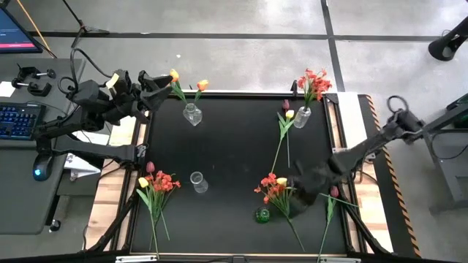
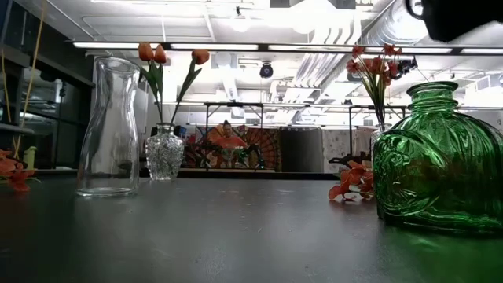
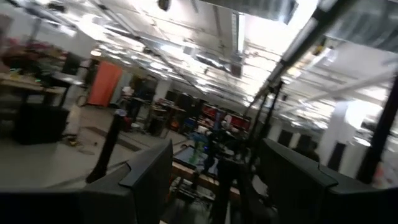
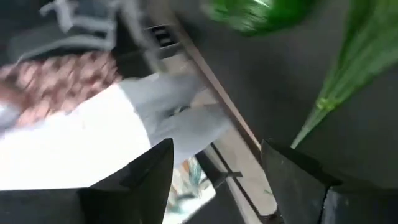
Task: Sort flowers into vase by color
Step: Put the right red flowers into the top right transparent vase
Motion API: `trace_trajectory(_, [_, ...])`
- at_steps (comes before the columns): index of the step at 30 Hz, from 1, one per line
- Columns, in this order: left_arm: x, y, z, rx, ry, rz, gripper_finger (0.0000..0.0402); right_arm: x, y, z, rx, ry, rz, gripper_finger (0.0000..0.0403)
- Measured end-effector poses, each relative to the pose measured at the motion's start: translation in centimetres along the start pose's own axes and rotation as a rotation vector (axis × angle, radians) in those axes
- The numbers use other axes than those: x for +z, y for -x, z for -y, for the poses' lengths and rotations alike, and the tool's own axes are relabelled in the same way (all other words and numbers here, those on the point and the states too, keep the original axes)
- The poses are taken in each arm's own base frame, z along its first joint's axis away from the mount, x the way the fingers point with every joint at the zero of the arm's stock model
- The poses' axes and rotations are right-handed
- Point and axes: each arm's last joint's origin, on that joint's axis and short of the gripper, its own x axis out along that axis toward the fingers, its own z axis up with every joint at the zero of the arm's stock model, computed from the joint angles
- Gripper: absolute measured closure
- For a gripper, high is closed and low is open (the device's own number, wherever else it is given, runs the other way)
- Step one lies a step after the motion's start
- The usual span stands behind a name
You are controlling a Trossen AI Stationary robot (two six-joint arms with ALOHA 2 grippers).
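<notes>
We saw a bench (image 1: 234, 146) topped with a matt black sheet, smooth and only faintly reflective in the low view, with bare pale wood slats (image 1: 121, 190) showing along its sides. 1 squat green vase (image 2: 438, 161) was glossy pressed glass with a ribbed, embossed wall. The tall carafe (image 2: 112, 126) was clear, smooth glass, and the small vase (image 2: 164, 153) behind it was clear cut glass with a faceted pattern. The flowers (image 1: 275, 188) looked like matt fabric petals on thin plastic stems. The right arm's fingers (image 4: 143, 180) were matt dark plastic. The floor (image 1: 241, 58) was smooth grey concrete.
</notes>
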Motion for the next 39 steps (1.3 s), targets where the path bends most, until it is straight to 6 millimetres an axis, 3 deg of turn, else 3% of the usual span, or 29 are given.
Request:
trace_trajectory(7, [-0.1,0.0,0.2,-0.083,-0.062,-0.022,0.0172,-0.8,-4.5,0.8,-0.191,-0.148,0.058,0.0171])
trace_trajectory(22, [-0.1,0.0,0.2,-0.083,-0.063,-0.023,0.0172,0.4,-8.3,-0.8,-0.686,-0.124,0.184,0.0171])
trace_trajectory(27, [-0.2,-0.2,0.2,-0.081,-0.064,-0.029,0.0172,0.9,-9.9,-1.4,-0.73,-0.073,0.199,0.0171])
trace_trajectory(35, [-0.3,-0.2,0.2,-0.081,-0.064,-0.029,0.0172,1.3,-12.0,0.1,-0.803,-0.083,0.171,0.0172])
trace_trajectory(37, [-0.3,-0.2,0.2,-0.081,-0.064,-0.029,0.0172,1.4,-12.3,0.4,-0.819,-0.088,0.158,0.0183])
trace_trajectory(39, [-0.3,-0.2,0.2,-0.079,-0.064,-0.029,0.0172,1.3,-12.3,0.5,-0.83,-0.078,0.143,0.0221])
